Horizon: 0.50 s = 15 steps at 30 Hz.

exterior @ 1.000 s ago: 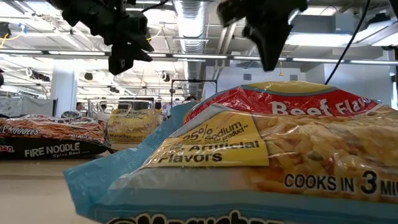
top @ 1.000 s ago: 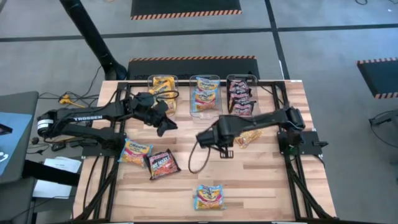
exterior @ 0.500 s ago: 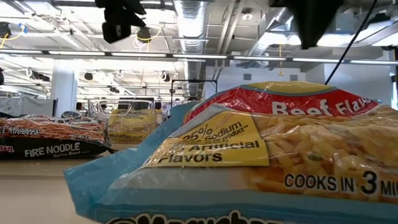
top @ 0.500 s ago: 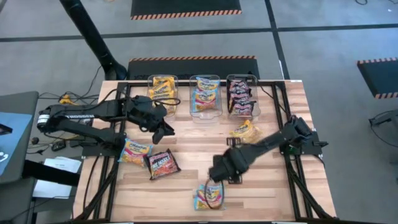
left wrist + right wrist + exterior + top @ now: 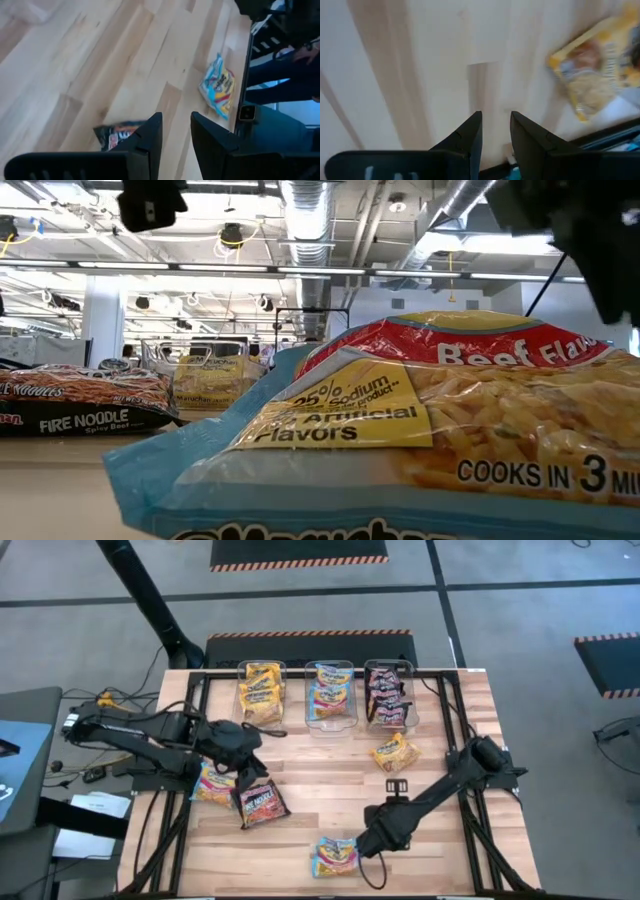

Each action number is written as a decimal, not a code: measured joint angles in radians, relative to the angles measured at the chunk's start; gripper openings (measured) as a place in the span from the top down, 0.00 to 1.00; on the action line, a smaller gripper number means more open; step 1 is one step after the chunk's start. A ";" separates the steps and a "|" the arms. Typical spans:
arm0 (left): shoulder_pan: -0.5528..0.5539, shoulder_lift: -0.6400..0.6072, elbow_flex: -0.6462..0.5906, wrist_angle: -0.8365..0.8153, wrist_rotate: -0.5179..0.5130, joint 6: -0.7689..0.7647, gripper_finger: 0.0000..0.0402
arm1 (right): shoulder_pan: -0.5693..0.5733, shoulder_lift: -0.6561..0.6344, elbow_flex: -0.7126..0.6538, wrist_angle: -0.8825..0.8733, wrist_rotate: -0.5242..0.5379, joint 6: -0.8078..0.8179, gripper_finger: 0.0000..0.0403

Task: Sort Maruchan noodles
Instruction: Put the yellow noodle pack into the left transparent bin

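Two grippers hover with fingers slightly apart, holding nothing: the left gripper (image 5: 248,776) above a black-red packet (image 5: 261,804), the right gripper (image 5: 372,841) beside a light blue packet (image 5: 335,856).

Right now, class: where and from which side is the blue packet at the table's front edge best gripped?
A judgement: take the blue packet by its right-hand edge, coming down from above. It lies flat on the table, so only its crinkled border gives fingers something to pinch. The right end effector is beside that edge, and nothing crowds it.
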 joint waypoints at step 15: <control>-0.207 0.065 0.002 -0.116 -0.143 -0.151 0.78 | 0.068 -0.323 -0.419 0.344 -0.142 0.168 0.69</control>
